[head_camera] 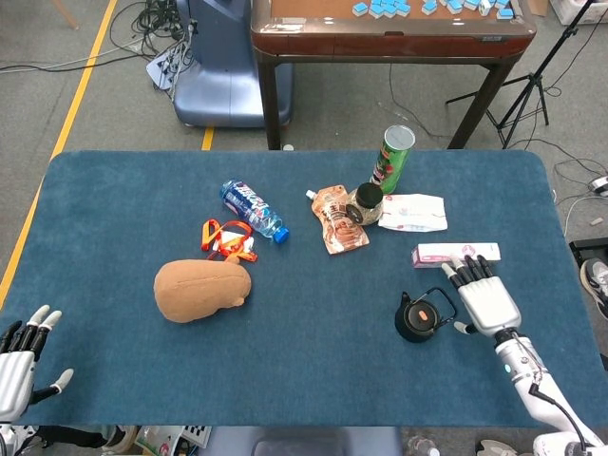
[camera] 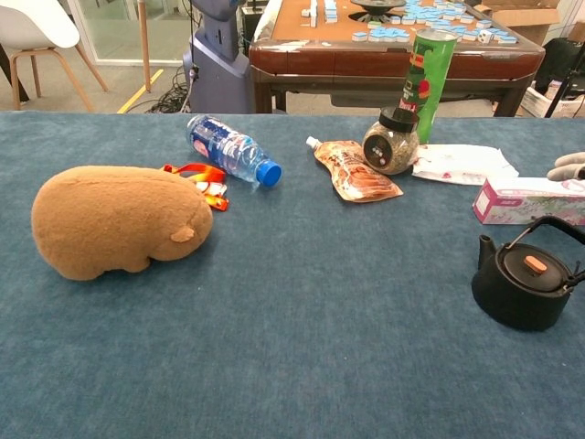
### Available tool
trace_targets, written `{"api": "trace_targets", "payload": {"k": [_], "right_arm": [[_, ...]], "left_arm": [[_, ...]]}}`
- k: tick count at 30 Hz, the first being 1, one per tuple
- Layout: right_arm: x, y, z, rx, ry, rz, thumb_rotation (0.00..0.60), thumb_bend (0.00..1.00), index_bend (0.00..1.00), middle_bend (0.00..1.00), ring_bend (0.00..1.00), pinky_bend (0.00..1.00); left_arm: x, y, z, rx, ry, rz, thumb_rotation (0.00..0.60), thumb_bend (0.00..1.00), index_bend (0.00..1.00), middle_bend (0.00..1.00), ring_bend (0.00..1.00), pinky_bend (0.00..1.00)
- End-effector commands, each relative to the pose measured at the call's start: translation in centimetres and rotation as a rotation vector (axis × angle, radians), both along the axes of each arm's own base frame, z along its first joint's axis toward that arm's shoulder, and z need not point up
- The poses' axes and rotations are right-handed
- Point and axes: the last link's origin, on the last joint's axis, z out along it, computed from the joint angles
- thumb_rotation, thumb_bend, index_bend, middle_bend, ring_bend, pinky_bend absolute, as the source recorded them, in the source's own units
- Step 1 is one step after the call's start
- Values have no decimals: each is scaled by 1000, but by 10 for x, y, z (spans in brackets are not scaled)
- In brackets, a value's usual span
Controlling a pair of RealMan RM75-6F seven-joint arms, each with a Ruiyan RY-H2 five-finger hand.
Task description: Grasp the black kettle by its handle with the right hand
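Kettle black, upright, handle raised

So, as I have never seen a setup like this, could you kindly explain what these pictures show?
A two-armed robot with human-like hands sits at a blue table. One picture looks down from its head, the other looks forward from its chest. The right hand is open beside the black kettle, holding nothing. The left hand hovers open at the near corner. Also on the table: a brown plush toy, a water bottle, a green can, a jar and a pink box.
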Motion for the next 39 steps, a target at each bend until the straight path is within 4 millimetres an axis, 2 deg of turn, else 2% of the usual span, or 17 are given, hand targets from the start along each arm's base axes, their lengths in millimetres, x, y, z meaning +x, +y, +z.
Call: {"api": "trace_targets", "payload": {"k": [1,5,8,24,33,39], "right_arm": [[-2,-7,0,-10,6,-4,537,0,0,45,5,20],[0,-20,-4,-35,9,18,585,0,0,45,5,20],[5,-30,-9,-55,17,43,597,0,0,45,5,20],[52,-65,-43,-82,-27,145,600,0,0,45,5,20],[76,-67,-56,-65,-84,187,600,0,0,54,5,20],[71,-57,-49,-32,-115,160,600,0,0,101,12,20]], "left_arm": [[0,0,0,-1,0,2,600,203,114,51,145,46],[0,1,0,0,0,2,600,203,114,51,145,46],[0,1,0,2,0,0,600,203,114,51,145,47],[-3,1,1,4,1,14,600,203,114,51,145,46],[-4,1,2,6,1,19,600,203,114,51,145,46],[-4,0,3,8,0,22,600,203,114,51,145,46]]}}
